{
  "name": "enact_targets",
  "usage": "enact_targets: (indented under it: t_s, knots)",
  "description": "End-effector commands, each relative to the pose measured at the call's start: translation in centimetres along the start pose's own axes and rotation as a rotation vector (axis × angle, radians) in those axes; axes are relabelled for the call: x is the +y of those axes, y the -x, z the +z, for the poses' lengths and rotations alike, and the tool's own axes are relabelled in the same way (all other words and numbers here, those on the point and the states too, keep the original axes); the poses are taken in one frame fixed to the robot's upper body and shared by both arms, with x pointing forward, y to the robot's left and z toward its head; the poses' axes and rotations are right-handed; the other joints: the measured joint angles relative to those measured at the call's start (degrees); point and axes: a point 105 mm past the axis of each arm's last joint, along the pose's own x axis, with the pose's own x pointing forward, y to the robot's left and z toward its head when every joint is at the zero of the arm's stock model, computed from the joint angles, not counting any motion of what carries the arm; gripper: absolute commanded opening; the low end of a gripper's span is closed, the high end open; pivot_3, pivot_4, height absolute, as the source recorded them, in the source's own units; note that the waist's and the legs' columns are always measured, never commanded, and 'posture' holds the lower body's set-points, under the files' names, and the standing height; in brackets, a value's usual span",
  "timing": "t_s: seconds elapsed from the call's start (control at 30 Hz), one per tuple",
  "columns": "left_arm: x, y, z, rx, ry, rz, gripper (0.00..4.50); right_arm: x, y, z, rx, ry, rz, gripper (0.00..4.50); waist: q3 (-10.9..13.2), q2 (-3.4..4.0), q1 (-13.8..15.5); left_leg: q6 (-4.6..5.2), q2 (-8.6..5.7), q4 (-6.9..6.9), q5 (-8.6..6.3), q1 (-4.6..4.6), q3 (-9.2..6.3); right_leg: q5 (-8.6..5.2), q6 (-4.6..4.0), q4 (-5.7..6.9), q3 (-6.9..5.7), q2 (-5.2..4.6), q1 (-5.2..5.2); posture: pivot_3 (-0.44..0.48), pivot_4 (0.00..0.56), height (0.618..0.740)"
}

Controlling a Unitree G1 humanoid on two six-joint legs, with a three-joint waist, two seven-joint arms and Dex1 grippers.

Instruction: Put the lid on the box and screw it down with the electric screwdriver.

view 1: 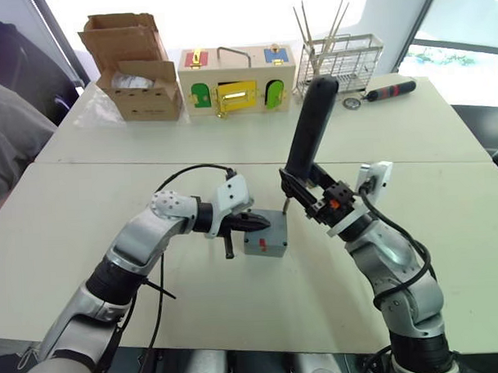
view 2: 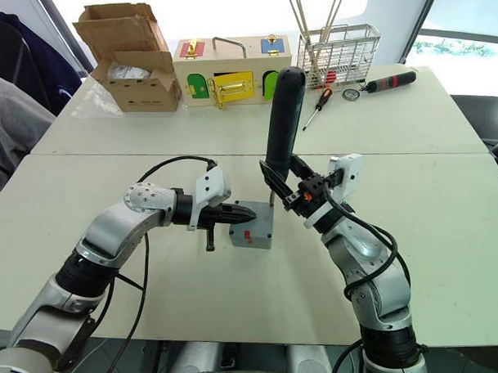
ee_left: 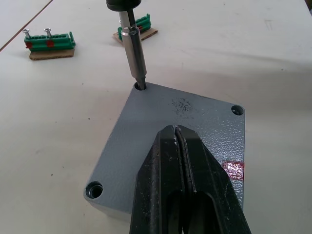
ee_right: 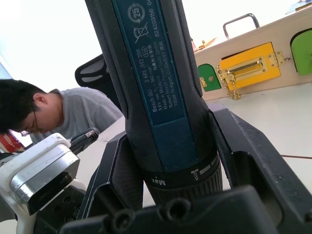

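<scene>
The grey box (view 1: 263, 250) stands mid-table with the grey lid (ee_left: 180, 122) lying flat on top of it; a red mark (ee_left: 233, 170) shows on its side. My left gripper (ee_left: 176, 130) is shut, its fingertips resting on the middle of the lid. My right gripper (view 1: 315, 196) is shut on the black electric screwdriver (view 1: 311, 123), which it holds nearly upright just right of the box. The metal bit (ee_left: 134, 53) sits in the lid's far corner hole. The other corner holes in view look bare.
At the table's far side stand a brown cardboard box (view 1: 134, 68), a wooden box with coloured doors (view 1: 237, 79), a wire rack (view 1: 343, 56) and a red-and-black tool (view 1: 389, 90). Two green blocks with screws (ee_left: 48, 41) lie near the box. A person (ee_right: 44, 117) sits at the left.
</scene>
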Motion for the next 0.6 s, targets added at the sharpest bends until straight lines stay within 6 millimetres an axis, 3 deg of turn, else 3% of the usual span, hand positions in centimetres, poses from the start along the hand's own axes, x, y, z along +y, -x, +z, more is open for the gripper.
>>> enact_targets:
  t_s: [0.03, 0.37, 0.47, 0.6]
  knots:
    - [-0.5, -0.4, -2.7, 0.091, 0.05, -0.006, 0.0, 0.6, -0.2, 0.3, -0.024, 0.009, 0.017, 1.78, 0.0, 0.0, 0.0, 0.0, 0.0, 0.0, 0.0, 0.0, 0.0, 0.0, 0.0, 0.0, 0.0, 0.0, 0.0, 0.0, 0.15, 0.74]
    - [-0.7, -0.5, -2.9, 0.091, 0.063, -0.01, 0.0, 3.1, 1.1, -2.7, 0.107, -0.015, 0.097, 1.78, -0.6, -0.35, -0.1, 0.11, 0.03, -0.1, -0.07, 0.12, 0.0, 0.0, -0.01, -0.04, 0.0, 0.02, 0.09, 0.0, 0.15, 0.74]
    - [-0.7, -0.5, -4.7, 0.175, 0.02, -0.009, 0.0, 3.2, 1.3, -3.6, 0.148, -0.032, 0.09, 1.78, -1.2, -0.58, -0.1, 0.17, 0.04, -0.24, -0.1, 0.25, 0.0, -0.01, -0.01, -0.07, 0.0, 0.03, 0.14, 0.0, 0.15, 0.74]
    - [-0.1, -0.3, -4.5, 0.15, 0.045, 0.013, 0.0, 2.8, 1.3, -4.4, 0.189, -0.028, 0.076, 1.78, -1.3, -0.63, -0.1, 0.26, 0.09, -0.92, -0.17, 1.5, 0.05, -0.12, -0.16, -0.83, -0.01, 0.03, 1.39, 0.0, 0.15, 0.74]
